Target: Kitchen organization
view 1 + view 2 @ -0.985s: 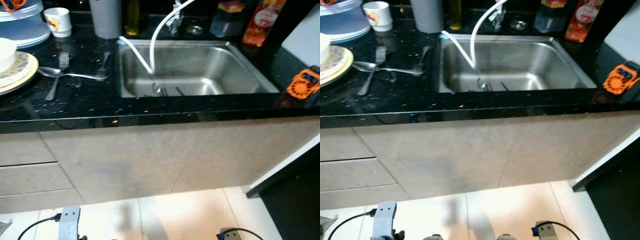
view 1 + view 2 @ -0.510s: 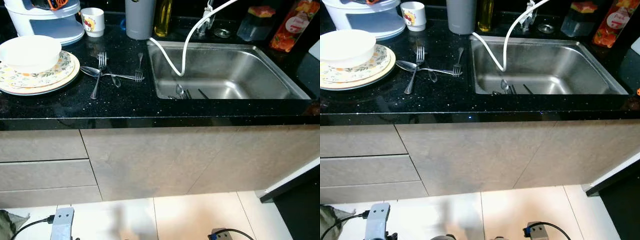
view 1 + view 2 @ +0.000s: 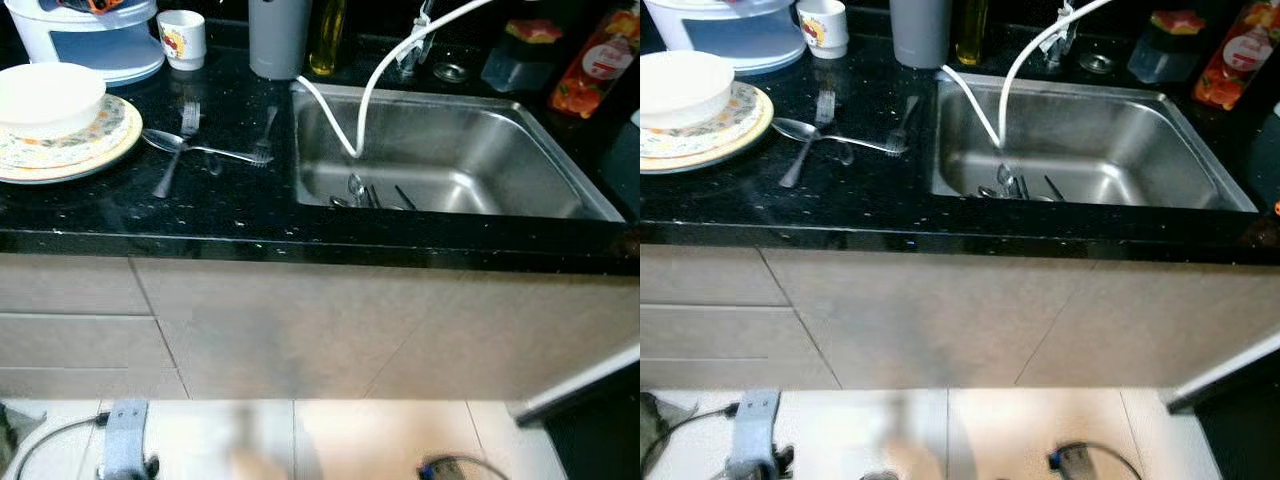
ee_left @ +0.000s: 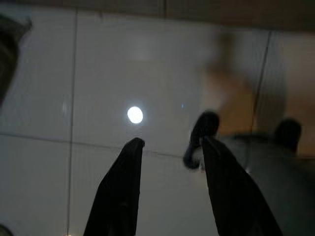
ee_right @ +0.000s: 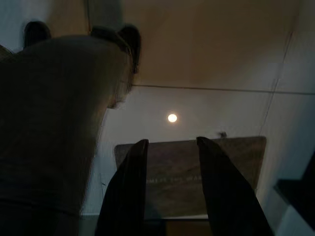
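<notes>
A black stone counter (image 3: 200, 215) carries a white bowl (image 3: 50, 95) on stacked patterned plates (image 3: 112, 140). Beside them lie a spoon (image 3: 165, 142) and two forks (image 3: 187, 118) (image 3: 265, 140). The steel sink (image 3: 560, 170) holds several pieces of cutlery (image 3: 358, 190), and a white hose (image 3: 375, 75) hangs into it. Both arms hang low over the tiled floor. My left gripper (image 4: 172, 143) and right gripper (image 5: 172, 142) are open with nothing between their fingers.
At the back stand a mug (image 3: 182, 38), a grey cylinder (image 3: 278, 35), an oil bottle (image 3: 322, 40), a white lidded container (image 3: 85, 35) and a red packet (image 3: 592, 65). Beige drawer fronts (image 3: 70, 320) run below the counter. A brown mat (image 5: 197, 177) lies on the floor.
The camera has swung left and the picture has blurred, bringing the plates and bowl into view. Nothing on the counter has moved, and both arms still hang low.
</notes>
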### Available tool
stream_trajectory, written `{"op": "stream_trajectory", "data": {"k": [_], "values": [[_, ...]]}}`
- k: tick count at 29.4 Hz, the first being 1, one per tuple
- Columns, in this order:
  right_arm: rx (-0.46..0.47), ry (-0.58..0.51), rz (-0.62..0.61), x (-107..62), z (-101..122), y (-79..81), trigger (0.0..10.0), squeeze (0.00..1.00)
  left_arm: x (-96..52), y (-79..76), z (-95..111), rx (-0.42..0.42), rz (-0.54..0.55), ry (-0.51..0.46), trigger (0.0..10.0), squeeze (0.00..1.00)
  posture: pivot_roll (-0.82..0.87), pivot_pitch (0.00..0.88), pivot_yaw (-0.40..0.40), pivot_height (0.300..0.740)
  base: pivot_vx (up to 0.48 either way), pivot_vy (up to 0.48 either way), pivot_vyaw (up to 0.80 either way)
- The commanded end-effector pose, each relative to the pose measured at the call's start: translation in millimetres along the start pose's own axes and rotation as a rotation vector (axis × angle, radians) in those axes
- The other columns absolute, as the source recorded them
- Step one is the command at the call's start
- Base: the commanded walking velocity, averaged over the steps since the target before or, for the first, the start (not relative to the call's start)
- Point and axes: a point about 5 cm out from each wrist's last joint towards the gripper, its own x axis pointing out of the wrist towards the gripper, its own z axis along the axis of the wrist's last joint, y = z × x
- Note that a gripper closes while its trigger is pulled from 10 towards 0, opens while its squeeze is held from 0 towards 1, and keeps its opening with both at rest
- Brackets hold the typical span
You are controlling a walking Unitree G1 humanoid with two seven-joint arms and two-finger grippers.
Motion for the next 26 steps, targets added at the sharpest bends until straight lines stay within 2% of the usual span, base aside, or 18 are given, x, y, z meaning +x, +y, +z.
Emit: {"op": "stream_trajectory", "data": {"k": [1, 6, 9, 10, 12, 13, 15, 16, 17, 18, 19, 20, 21, 22, 24, 25, 26], "values": [[0.02, 0.036, 0.0, -0.9, -11, -0.3, 10.0, 0.0, 0.9, 2.7, 13, 0.012, 0.02, -0.061, 10.0, 0.0, 0.13, 0.111, -0.062, 0.74, 0.0, 0.0, 0.0], [0.021, 0.038, 0.001, -1.0, -13, 0.2, 10.0, 0.0, 1.0, 8.2, 33, 0.006, 0.067, -0.164, 10.0, 0.0, 0.13, 0.11, -0.063, 0.74, 0.0, 0.0, 0.0], [0.016, 0.039, 0.0, -1.3, -15, -0.1, 10.0, 0.0, -3.4, 26.7, 52, -0.04, 0.191, -0.286, 10.0, 0.0, 0.13, 0.106, -0.065, 0.74, 0.0, 0.0, 0.0], [0.016, 0.039, 0.0, -1.3, -15, -0.1, 10.0, 0.0, -3.4, 26.7, 52, -0.04, 0.191, -0.286, 10.0, 0.0, 0.13, 0.106, -0.065, 0.74, 0.0, 0.0, 0.0], [0.01, 0.027, 0.001, -1.4, -14, -0.6, 10.0, 0.0, -9.8, 39.6, 68, -0.071, 0.292, -0.406, 10.0, 0.0, 0.14, 0.107, -0.069, 0.74, 0.0, 0.0, 0.0], [0.01, 0.027, 0.001, -1.4, -14, -0.6, 10.0, 0.0, -9.8, 39.6, 68, -0.071, 0.292, -0.406, 10.0, 0.0, 0.14, 0.107, -0.069, 0.74, 0.0, 0.0, 0.0], [0.011, 0.011, 0.001, -1.4, -12, -1.3, 10.0, 0.0, -20.6, 53.3, 85, -0.093, 0.449, -0.539, 10.0, 0.0, 0.15, 0.104, -0.072, 0.74, 0.0, 0.0, 0.0], [0.011, 0.008, 0.001, -1.4, -11, -1.5, 10.0, 0.0, -24.2, 57.6, 89, -0.102, 0.506, -0.57, 10.0, 0.0, 0.15, 0.104, -0.072, 0.74, 0.0, 0.0, 0.0], [0.011, 0.008, 0.001, -1.4, -11, -1.5, 10.0, 0.0, -24.2, 57.6, 89, -0.102, 0.506, -0.57, 10.0, 0.0, 0.15, 0.104, -0.072, 0.74, 0.0, 0.0, 0.0], [0.0, 0.007, 0.003, -1.2, -10, -1.7, 10.0, 0.0, -34.8, 59.8, 97, -0.155, 0.59, -0.661, 10.0, 0.0, 0.17, 0.102, -0.074, 0.74, 0.0, 0.0, 0.0], [0.0, 0.007, 0.003, -1.2, -10, -1.7, 10.0, 0.0, -34.8, 59.8, 97, -0.155, 0.59, -0.661, 10.0, 0.0, 0.17, 0.102, -0.074, 0.74, 0.0, 0.0, 0.0], [-0.004, 0.006, 0.004, -1.1, -8, -1.6, 10.0, 0.0, -40.2, 57.2, 100, -0.173, 0.605, -0.708, 10.0, 0.0, 0.17, 0.099, -0.075, 0.74, 0.0, 0.0, 0.0], [-0.004, 0.006, 0.004, -1.1, -8, -1.6, 10.0, 0.0, -40.2, 57.2, 100, -0.173, 0.605, -0.708, 10.0, 0.0, 0.17, 0.099, -0.075, 0.74, 0.0, 0.0, 0.0], [-0.009, 0.001, 0.007, -0.8, -5, -1.2, 10.0, 0.0, -47.0, 51.5, 105, -0.187, 0.607, -0.763, 10.0, 0.0, 0.17, 0.097, -0.078, 0.74, 0.0, 0.0, 0.0], [-0.012, -0.002, 0.009, -0.6, -3, -0.9, 10.0, 0.0, -51.4, 47.5, 107, -0.193, 0.608, -0.797, 10.0, 0.0, 0.17, 0.097, -0.079, 0.74, 0.0, 0.0, 0.0], [-0.013, -0.008, 0.011, -0.3, 0, -0.3, 10.0, 0.0, -56.5, 36.8, 115, -0.169, 0.547, -0.856, 10.0, 0.0, 0.18, 0.099, -0.081, 0.74, 0.0, 0.0, 0.0], [-0.013, -0.008, 0.011, -0.3, 0, -0.3, 10.0, 0.0, -56.5, 36.8, 115, -0.169, 0.547, -0.856, 10.0, 0.0, 0.18, 0.099, -0.081, 0.74, 0.0, 0.0, 0.0]]}}
